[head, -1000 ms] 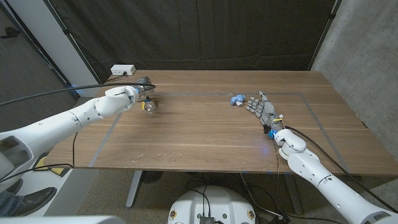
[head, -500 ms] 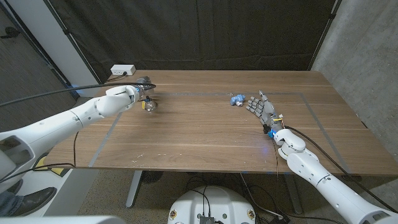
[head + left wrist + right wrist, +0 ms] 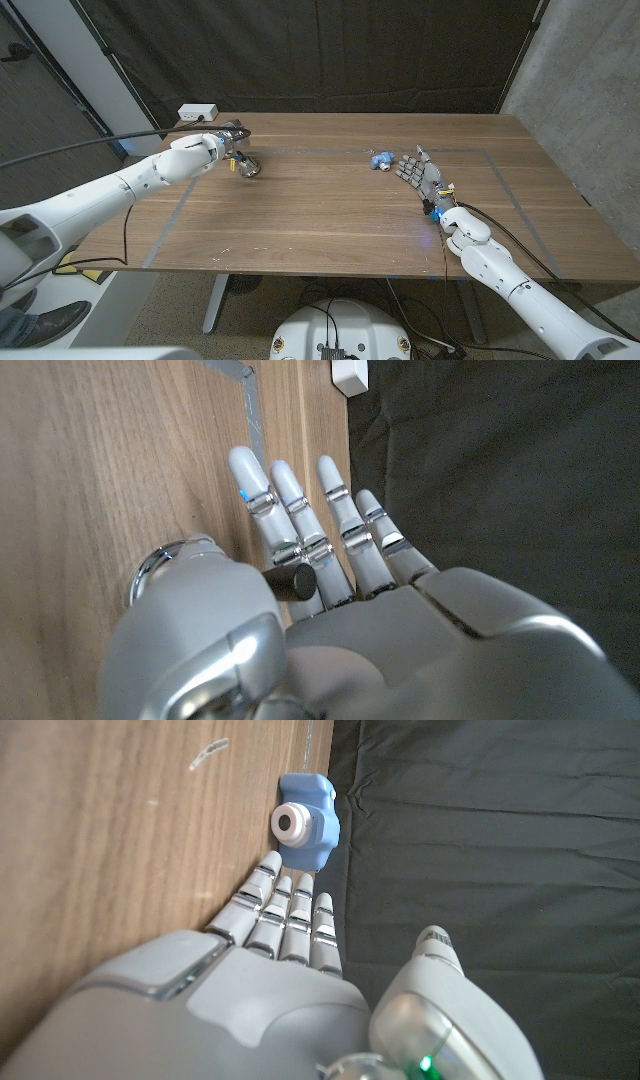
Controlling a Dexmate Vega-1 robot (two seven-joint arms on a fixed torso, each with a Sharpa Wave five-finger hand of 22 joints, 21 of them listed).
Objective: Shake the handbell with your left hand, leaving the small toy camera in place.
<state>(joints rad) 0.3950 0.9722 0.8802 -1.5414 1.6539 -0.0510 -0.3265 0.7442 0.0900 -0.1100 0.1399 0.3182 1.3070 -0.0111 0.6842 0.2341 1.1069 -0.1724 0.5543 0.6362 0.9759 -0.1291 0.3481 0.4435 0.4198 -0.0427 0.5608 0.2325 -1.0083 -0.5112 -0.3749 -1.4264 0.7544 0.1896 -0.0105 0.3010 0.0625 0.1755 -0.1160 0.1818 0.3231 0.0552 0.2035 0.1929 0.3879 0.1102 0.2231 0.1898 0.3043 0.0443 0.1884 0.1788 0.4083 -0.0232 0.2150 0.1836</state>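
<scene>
Near the desk's (image 3: 330, 225) far-left corner, the left hand (image 3: 200, 152) holds the handbell (image 3: 246, 166) by its black handle (image 3: 290, 581), thumb vs. fingers, bell raised and tilted, presumably mid-shake. Toy camera (image 3: 381, 159) sits just right of the desk's middle, in the far half; right hand (image 3: 420, 173), open and empty, waits just beside it. No containers.

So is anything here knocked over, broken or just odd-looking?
Nothing looks damaged or spilled. The handbell is tilted, but only because the left hand holds it by its black handle above the table. The blue toy camera sits near the right hand, whose fingers are spread and hold nothing.
</scene>
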